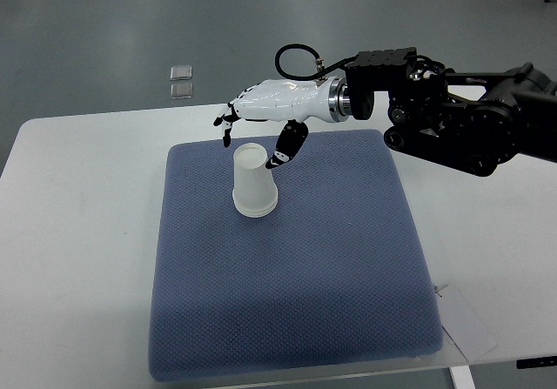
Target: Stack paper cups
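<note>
1. Fingers of the right hand hang loosely spread, holding nothing.
2. Just below the thumb stands an upside-down paper cup stack; stacking looks done or nearly so.
3. Beneath lies a blue mat on a white table; grey floor beyond.

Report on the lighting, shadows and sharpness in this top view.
Top view: even, soft lighting with no harsh glare; the paper cup casts only a faint shadow on the blue mat; the right hand and its dark fingers look sharp; the white table is bright but not blown out.
</note>
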